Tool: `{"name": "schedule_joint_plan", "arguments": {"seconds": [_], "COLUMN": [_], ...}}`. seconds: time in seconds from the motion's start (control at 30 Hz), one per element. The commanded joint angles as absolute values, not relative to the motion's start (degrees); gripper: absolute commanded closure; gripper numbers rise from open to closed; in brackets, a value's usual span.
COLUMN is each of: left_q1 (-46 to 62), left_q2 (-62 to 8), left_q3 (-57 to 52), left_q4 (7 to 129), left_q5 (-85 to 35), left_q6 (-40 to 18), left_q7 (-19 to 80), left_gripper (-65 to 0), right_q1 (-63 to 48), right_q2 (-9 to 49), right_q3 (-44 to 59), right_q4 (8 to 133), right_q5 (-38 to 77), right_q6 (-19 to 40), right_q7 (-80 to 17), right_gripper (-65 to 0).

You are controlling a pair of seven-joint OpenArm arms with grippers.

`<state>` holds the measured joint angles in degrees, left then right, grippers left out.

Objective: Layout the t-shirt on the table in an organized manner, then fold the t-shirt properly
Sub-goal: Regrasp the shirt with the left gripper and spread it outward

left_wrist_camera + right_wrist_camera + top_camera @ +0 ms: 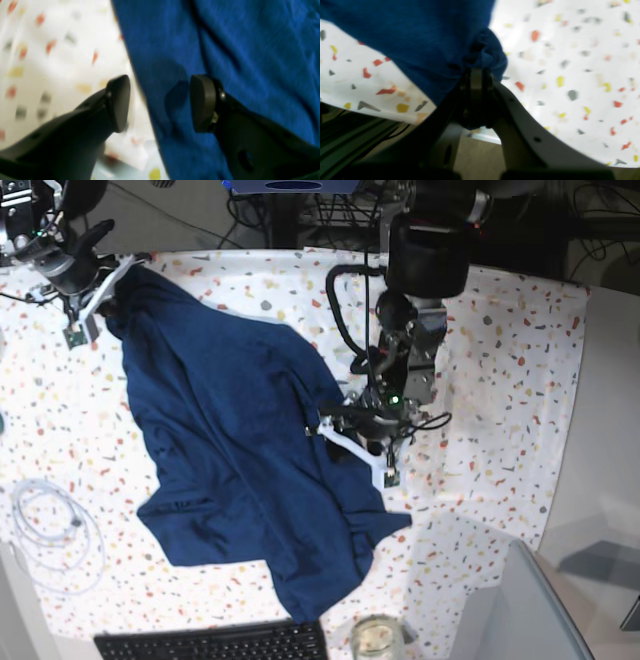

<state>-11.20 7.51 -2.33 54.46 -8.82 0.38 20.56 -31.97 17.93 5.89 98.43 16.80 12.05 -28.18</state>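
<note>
Left gripper (160, 103): jaws spread wide, nothing between them; one finger over the t-shirt (225, 62), the other over the table (50, 62), straddling the cloth's edge.
Right gripper (476, 77): clamped tight on a bunched bit of t-shirt at the table's far corner.
T-shirt: spread rumpled across the table.
Writing: none legible.

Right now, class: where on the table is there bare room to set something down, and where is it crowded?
Bare table lies between the left gripper and the far right edge. Crowded: the t-shirt fills the middle, a coiled cable sits beside it, and a keyboard and jar line the near edge.
</note>
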Motion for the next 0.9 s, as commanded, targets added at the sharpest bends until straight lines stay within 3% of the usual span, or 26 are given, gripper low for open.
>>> {"name": "schedule_joint_plan", "arguments": {"seconds": [0.0,0.13,0.2,0.23,0.3,0.33,0.5,0.67,0.87], "left_q1": [-12.09,-14.02,-14.90,-15.08,-15.25,-15.08,-11.30,-2.07,4.79], "left_q2": [8.75,8.84,8.84,8.84,8.40,8.04,5.14,2.15,-1.27], "left_q3": [-2.24,-2.24,-2.24,-2.42,-2.86,-2.95,-3.03,-3.03,-2.68], "left_q4": [53.58,48.92,46.99,46.46,46.02,46.11,53.14,76.79,103.43], "left_q5": [-9.01,-9.01,-9.01,-9.01,-9.01,-9.01,-9.01,-8.40,-8.40], "left_q6": [0.31,0.31,0.31,0.31,0.31,0.31,0.57,0.84,13.93], "left_q7": [21.05,20.97,20.97,20.97,21.23,21.23,22.73,33.63,43.56], "left_gripper": [-35.5,-34.9,-30.3,-23.9,-4.3,0.0,0.0,0.0,0.0], "right_q1": [-31.78,-31.60,-31.60,-31.60,-31.60,-31.60,-31.60,-32.22,-33.27], "right_q2": [18.77,18.77,18.77,18.77,18.77,18.77,18.68,18.59,18.77], "right_q3": [6.29,6.29,6.29,6.29,6.29,6.29,6.29,6.29,6.29], "right_q4": [99.03,97.27,96.84,96.75,96.75,96.84,97.19,99.03,105.89], "right_q5": [17.01,17.10,17.10,17.10,17.10,17.10,17.19,17.19,17.01], "right_q6": [12.09,12.09,12.09,12.09,12.09,12.09,12.09,12.18,12.18], "right_q7": [-27.12,-27.12,-27.12,-27.12,-27.12,-27.12,-27.12,-27.12,-27.12], "right_gripper": [0.0,0.0,0.0,0.0,0.0,0.0,0.0,0.0,0.0]}}
